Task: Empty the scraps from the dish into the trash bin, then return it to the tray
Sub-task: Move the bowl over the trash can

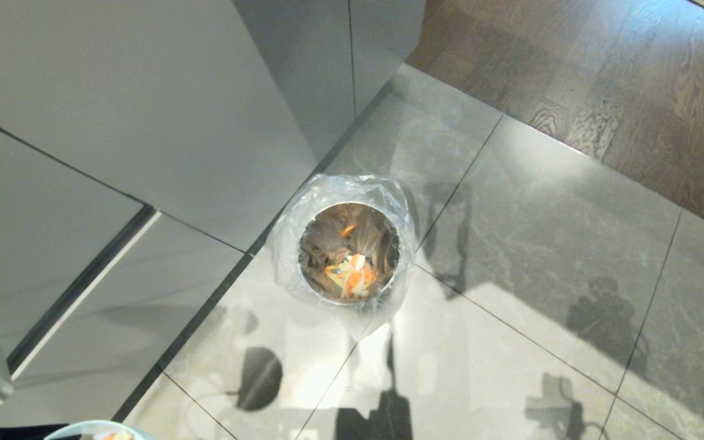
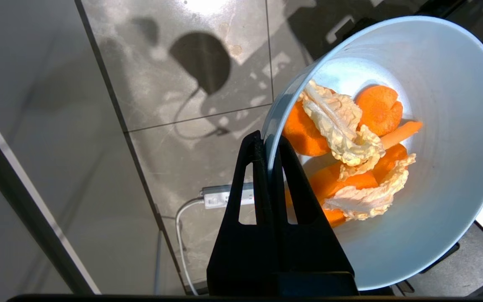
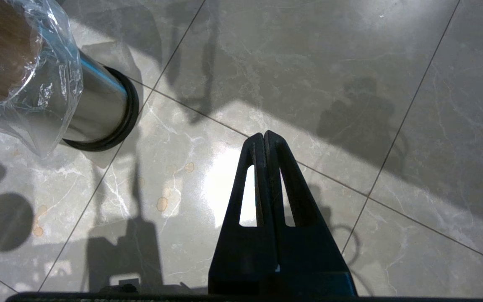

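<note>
The left pincer (image 2: pixel 270 144) is clamped on the rim of the bowl (image 2: pixel 447 126), scraps (image 2: pixel 350 155) inside, well short of the trash bin (image 1: pixel 349 250) ahead; the right pincer (image 3: pixel 264 138) hangs closed, empty.

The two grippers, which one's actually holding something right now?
The left gripper: it is shut on the rim of the dish with scraps inside. The right gripper is shut on nothing, above floor.

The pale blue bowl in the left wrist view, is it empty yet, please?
Not empty: the small round pale blue bowl holds orange carrot slices and pale cabbage scraps.
</note>
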